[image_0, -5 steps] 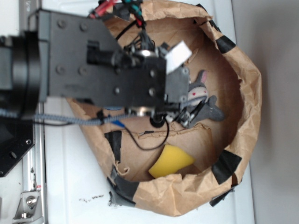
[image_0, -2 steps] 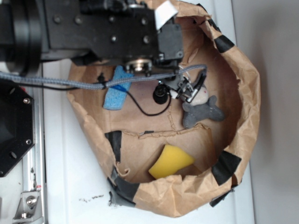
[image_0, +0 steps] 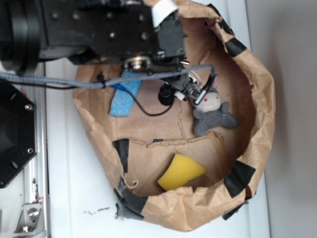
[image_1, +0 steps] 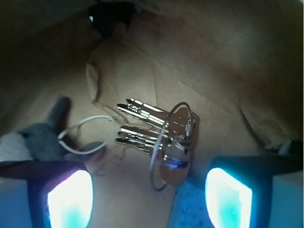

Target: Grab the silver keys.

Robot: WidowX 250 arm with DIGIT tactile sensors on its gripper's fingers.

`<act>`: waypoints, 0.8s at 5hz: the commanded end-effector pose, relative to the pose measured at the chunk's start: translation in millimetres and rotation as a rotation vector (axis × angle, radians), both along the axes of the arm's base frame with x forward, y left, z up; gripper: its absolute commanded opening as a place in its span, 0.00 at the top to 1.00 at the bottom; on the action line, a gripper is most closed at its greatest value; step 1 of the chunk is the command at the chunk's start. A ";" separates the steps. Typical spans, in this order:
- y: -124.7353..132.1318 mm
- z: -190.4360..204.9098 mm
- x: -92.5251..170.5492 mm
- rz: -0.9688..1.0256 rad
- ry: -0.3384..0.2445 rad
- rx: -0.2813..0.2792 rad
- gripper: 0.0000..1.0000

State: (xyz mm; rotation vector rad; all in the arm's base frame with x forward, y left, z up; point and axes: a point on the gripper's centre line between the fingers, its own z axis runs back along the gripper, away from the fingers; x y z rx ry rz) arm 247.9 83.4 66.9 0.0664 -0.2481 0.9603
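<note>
The silver keys (image_1: 159, 137), a shiny bunch on a metal ring, lie on the brown paper floor in the wrist view. My gripper (image_1: 149, 199) is open. Its lit pads (image_1: 70, 199) stand wide apart, and the keys lie just ahead of the gap, nearer the right pad, untouched. In the exterior view the gripper (image_0: 193, 90) hangs inside the paper bag next to the grey plush bunny (image_0: 213, 111); the keys are hidden there under the arm. The bunny's thin white loop (image_1: 88, 133) lies left of the keys.
The crumpled brown paper bag (image_0: 262, 99) with black tape walls everything in. A blue sponge (image_0: 124, 96) lies at the left under the arm and shows in the wrist view (image_1: 199, 211). A yellow sponge (image_0: 181, 171) lies at the front. The arm's cable (image_0: 148, 79) crosses the bag.
The arm has moved toward the top of the picture, off the bunny's body, uncovering the blue sponge. The gripper now sits by the bunny's head.
</note>
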 end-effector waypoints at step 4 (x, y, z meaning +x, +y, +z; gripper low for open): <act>34.7 -12.9 -1.2 -0.018 -0.090 0.031 1.00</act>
